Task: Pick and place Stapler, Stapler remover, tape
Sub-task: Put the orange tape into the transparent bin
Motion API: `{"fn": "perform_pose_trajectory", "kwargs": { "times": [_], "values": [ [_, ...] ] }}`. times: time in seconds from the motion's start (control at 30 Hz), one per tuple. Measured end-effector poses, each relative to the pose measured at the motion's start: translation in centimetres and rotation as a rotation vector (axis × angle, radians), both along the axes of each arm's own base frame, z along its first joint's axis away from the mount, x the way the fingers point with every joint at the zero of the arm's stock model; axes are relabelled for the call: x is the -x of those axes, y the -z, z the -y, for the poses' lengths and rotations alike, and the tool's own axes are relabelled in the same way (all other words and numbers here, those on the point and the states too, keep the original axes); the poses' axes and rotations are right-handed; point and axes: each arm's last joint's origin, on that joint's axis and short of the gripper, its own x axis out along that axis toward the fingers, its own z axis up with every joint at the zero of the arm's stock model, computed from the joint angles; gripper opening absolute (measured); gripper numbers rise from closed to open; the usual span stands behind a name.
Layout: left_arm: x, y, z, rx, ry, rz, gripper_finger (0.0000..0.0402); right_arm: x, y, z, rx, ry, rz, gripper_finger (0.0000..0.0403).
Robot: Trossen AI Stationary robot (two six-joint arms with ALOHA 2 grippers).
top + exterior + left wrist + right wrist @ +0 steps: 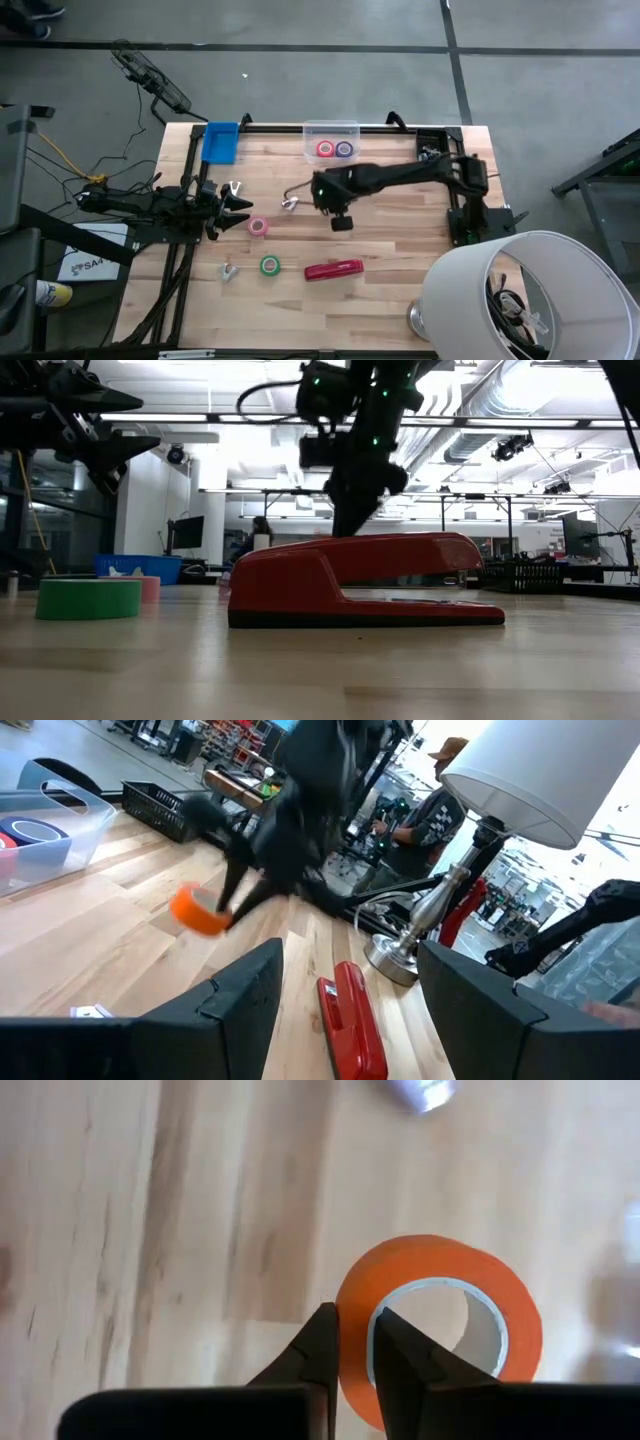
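My right gripper [352,1320] hangs over the middle of the table [340,218], shut on an orange tape roll [200,910]. My left gripper [350,955] waits open above the table's left part [235,205], beside a pink tape roll [258,226]. The red stapler [334,270] lies flat on its darker base near the near edge, and the low view shows it side-on [365,580]. A green tape roll [269,265] lies flat to its left. Red and purple rolls sit in a clear tub [330,140]. Silvery claw-shaped pieces [290,203] lie about. My right gripper pinches the wall of the orange roll [352,1370], with one finger [400,1355] inside the pale core and the other [318,1345] outside. The fingers come from above, pointing down. The roll hangs below them, roughly flat, apparently clear of the table.
A blue bin [220,142] stands at the far left corner beside the clear tub. A white-shaded lamp [520,295] occupies the near right corner. Bare wood shows between the stapler and the right arm's base. A person [425,820] stands beyond the table.
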Motion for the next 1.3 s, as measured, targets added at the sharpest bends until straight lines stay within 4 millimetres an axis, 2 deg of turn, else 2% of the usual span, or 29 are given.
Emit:
{"fn": "perform_pose_trajectory", "kwargs": {
  "times": [0.23,0.4,0.77,0.9,1.1,1.3],
  "values": [
    [0.0,0.0,0.0,0.0,0.0,0.0,0.0229,1.5,-3.7,3.6,0.019,0.068,0.113,0.003],
    [0.0,0.0,0.0,0.0,0.001,0.0,0.0229,2.2,-4.9,6.2,0.03,0.138,0.171,0.0034],
    [0.0,0.0,0.0,0.0,0.002,0.0,0.0229,3.1,-7.6,11.8,-0.004,0.461,0.31,0.0035],
    [0.0,0.0,0.0,-0.001,0.002,0.0,0.0229,3.6,-7.5,14.1,-0.013,0.578,0.354,0.0037],
    [0.0,0.0,0.0,-0.001,0.002,0.0,0.0229,3.9,-6.1,16.9,-0.079,0.746,0.384,0.0035],
    [0.0,0.0,0.0,0.0,0.002,0.0,0.0229,3.4,-4.8,19.7,-0.166,0.887,0.377,0.0041]
  ]
}}
